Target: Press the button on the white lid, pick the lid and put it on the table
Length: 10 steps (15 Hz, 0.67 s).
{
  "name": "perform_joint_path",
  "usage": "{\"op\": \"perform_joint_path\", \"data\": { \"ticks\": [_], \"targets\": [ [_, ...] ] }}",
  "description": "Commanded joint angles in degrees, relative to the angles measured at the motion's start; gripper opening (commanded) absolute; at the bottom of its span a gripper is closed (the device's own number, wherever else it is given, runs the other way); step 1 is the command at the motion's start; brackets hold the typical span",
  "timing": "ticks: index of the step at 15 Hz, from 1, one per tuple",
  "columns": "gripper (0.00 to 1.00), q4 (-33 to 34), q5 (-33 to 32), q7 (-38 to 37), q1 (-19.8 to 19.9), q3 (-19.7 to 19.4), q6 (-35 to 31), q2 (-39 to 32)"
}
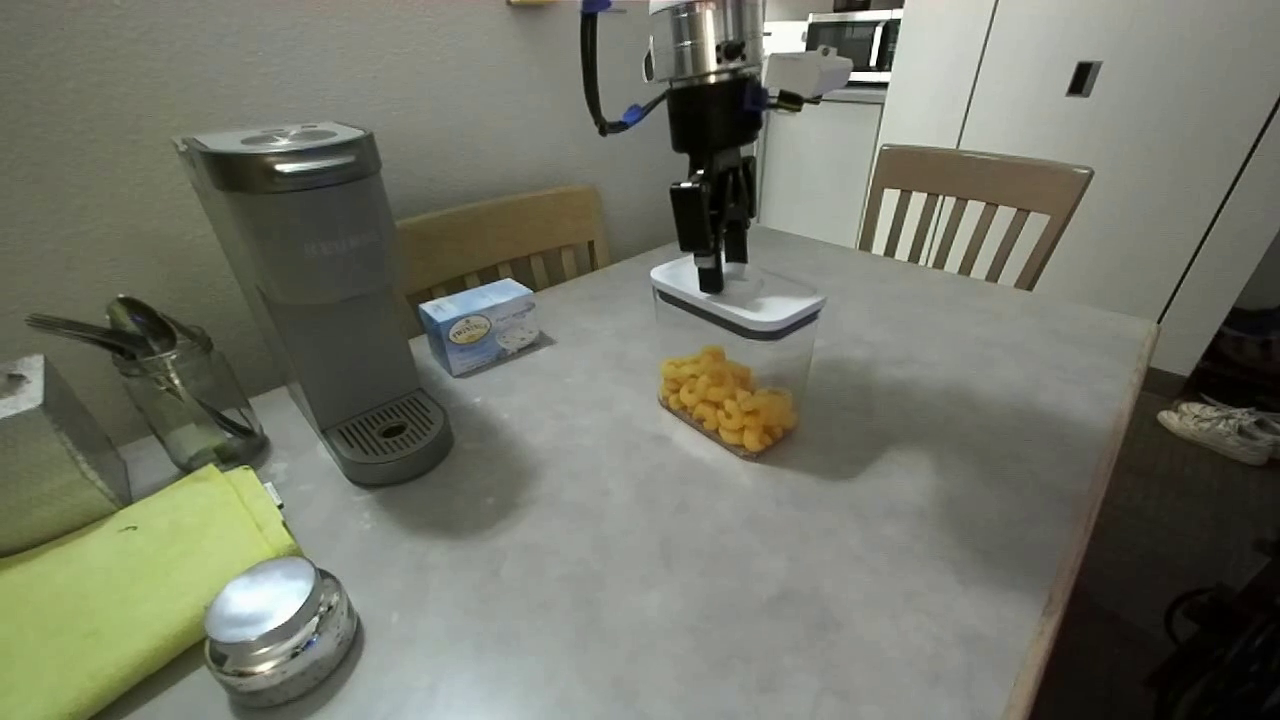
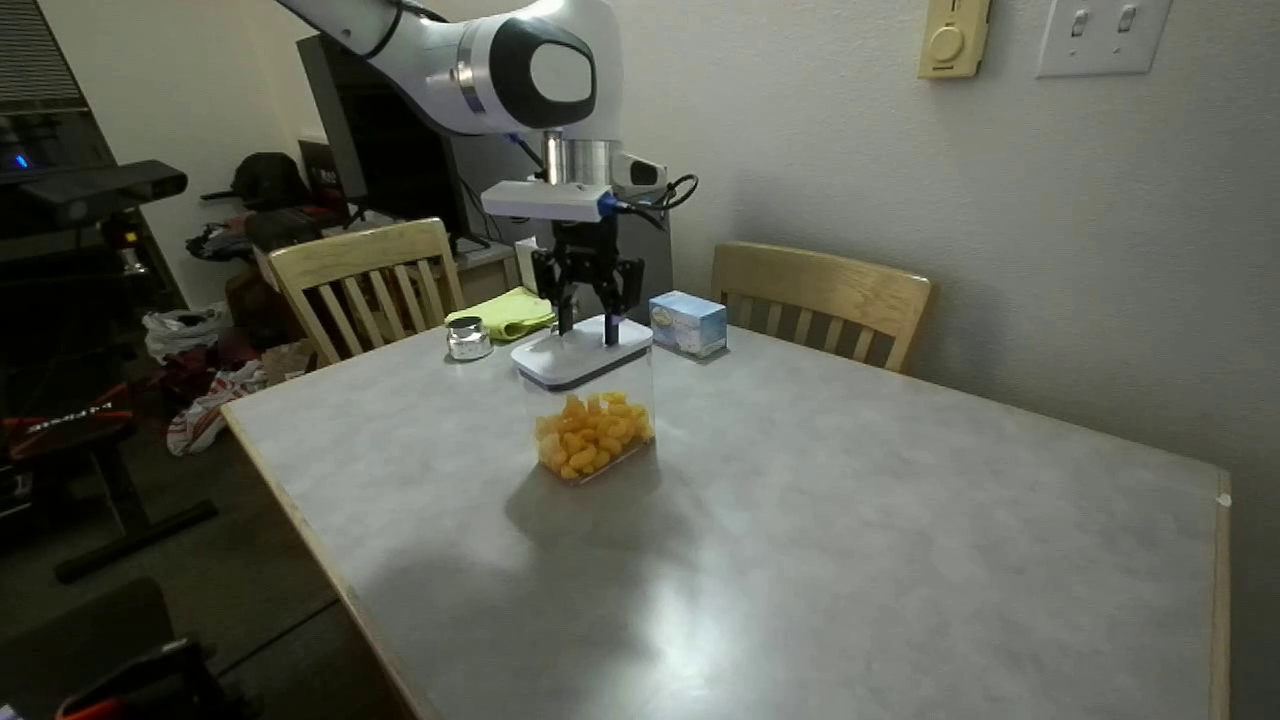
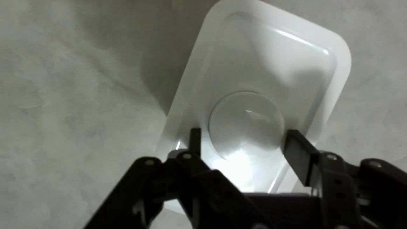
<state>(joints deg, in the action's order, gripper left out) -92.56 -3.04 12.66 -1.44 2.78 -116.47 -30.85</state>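
Lower centre of wrist view: gripper (image 3: 242, 139) spread, astride the button (image 3: 246, 122). Pressing down thus could miss it, leaving the lid (image 3: 251, 79) sealed.

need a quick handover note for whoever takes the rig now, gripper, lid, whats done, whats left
Gripper: open, jaws apart on either side of the button; touching the white lid or not, I can't tell.
Lid: on the clear container of yellow food, which stands on the table.
Done: gripper at the lid; button pressed or not, unclear.
Left: press the button if needed, lift the lid off, set it on the table.
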Motion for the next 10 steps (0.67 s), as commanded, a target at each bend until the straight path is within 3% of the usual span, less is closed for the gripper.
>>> {"op": "perform_joint_path", "data": {
  "ticks": [1, 3, 10],
  "targets": [
    [0.41, 0.96, -0.96, 0.13, -0.44, 0.22, 0.98, -1.26],
    [0.27, 1.24, -0.98, 0.04, -0.56, 0.26, 1.07, -1.3],
    [0.27, 1.4, -1.08, -0.58, -0.72, 0.0, 1.6, -1.02]
  ]
}}
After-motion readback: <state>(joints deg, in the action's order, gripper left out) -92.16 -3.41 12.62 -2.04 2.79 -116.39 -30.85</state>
